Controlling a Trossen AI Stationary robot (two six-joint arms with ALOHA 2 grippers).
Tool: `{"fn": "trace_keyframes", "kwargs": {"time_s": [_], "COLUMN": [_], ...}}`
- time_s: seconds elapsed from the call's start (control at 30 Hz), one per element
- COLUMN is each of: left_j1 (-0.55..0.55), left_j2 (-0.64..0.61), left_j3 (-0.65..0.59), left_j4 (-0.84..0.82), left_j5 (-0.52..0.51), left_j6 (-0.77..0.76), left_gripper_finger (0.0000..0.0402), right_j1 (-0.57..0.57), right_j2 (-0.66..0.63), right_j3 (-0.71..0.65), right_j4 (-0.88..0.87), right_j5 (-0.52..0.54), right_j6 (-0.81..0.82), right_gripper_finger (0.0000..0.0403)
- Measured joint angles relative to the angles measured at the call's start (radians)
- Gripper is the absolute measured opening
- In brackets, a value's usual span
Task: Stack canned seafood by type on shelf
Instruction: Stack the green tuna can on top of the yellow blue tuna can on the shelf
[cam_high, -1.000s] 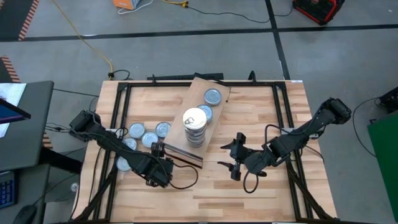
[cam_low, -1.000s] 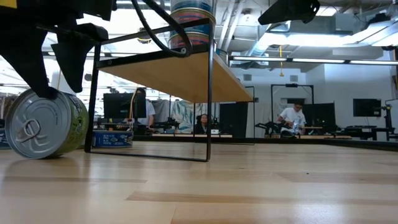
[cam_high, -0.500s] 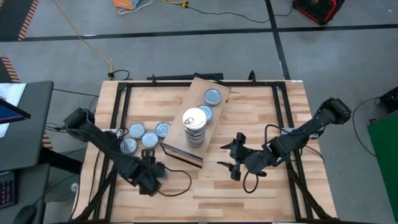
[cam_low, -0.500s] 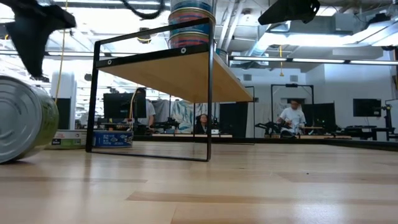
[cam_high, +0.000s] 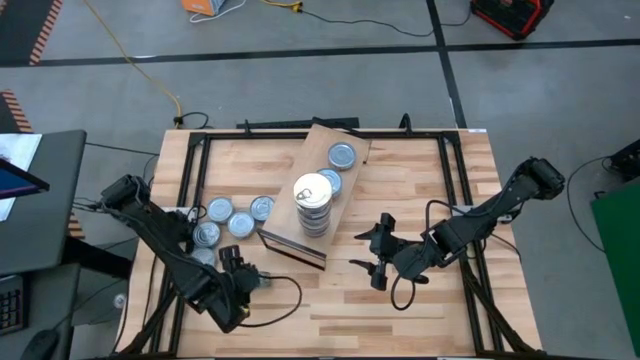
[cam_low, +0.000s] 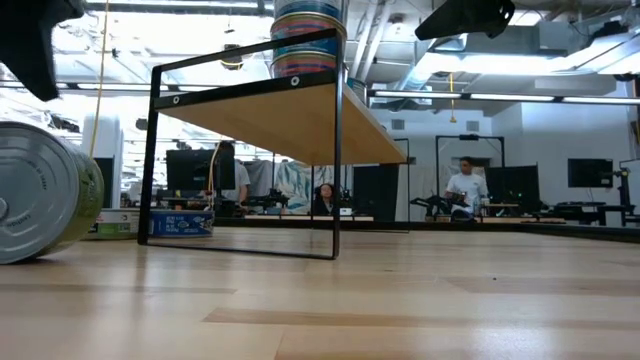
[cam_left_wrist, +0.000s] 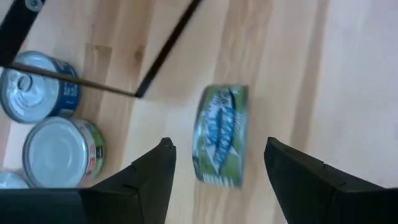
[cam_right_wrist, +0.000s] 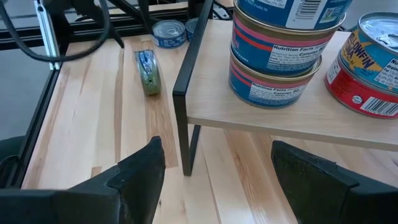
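**Withdrawal of left gripper; green tin left loose on its rim**

Left arm: over the last second the left gripper (cam_high: 243, 272) has drawn back from the near corner of the light-wood plank shelf with the dark frame (cam_high: 320, 140) to a spot below and to the left of that corner. Its fingers (cam_left_wrist: 155, 174) stand wide and hold nothing.

Green-labelled flat round tin (cam_left_wrist: 221, 137): it rests on its rim on the slatted tabletop, left of the shelf's near corner. It lies ahead of the open fingers, between them but touching neither. In the low view the tin (cam_low: 40, 195) has turned since a second ago, when its pull-tab lid faced the camera. Judgement: it has rolled and is not a settled target. A fresh approach is needed, and the tin may roll further if nudged.

Loose tins: five silver-topped tins (cam_high: 240, 223) sit upright on the tabletop just left of the shelf, unmoved.

Shelf: one tall stack of blue-and-red-labelled tins (cam_high: 313, 205) stands near its front end. Two blue-grey-topped tins (cam_high: 342, 155) sit behind the stack, at least one of them on another tin. Nothing there has changed.

Right arm: the right gripper (cam_high: 360, 250) waits right of the shelf's front end, fingers wide, empty, in the same place as before.

Task standing: sorting is partly done, with six tins still off the shelf.
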Motion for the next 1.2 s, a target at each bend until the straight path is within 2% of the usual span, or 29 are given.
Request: {"fn": "trace_keyframes", "kwargs": {"time_s": [0.17, 0.3, 0.5, 0.7, 0.93, 1.2], "left_j1": [0.005, 0.005, 0.005, 0.007, 0.007, 0.004], "left_j2": [-0.008, -0.019, -0.019, -0.019, -0.019, -0.048], "left_j3": [-0.094, -0.135, -0.246, -0.342, -0.349, -0.349], "left_j4": [0.131, 0.143, 0.326, 0.514, 0.561, 0.562], "left_j5": [-0.020, -0.055, 0.028, 0.022, -0.099, -0.021], "left_j6": [0.016, 0.015, 0.073, 0.102, 0.188, 0.194], "left_gripper_finger": [0.0268, 0.0288, 0.0301, 0.0299, 0.0251, 0.0126], "right_j1": [0.006, 0.006, 0.005, 0.005, 0.005, 0.011], "right_j2": [0.000, 0.000, 0.000, 0.000, 0.000, 0.000], "right_j3": [0.000, 0.000, 0.000, 0.000, 0.000, 0.000], "right_j4": [0.000, 0.000, 0.000, 0.000, 0.000, -0.009], "right_j5": [0.000, 0.000, 0.000, 0.000, 0.000, -0.010], "right_j6": [0.000, 0.000, 0.000, 0.000, 0.000, 0.009], "right_gripper_finger": [0.0317, 0.0317, 0.0317, 0.0317, 0.0317, 0.0317]}}
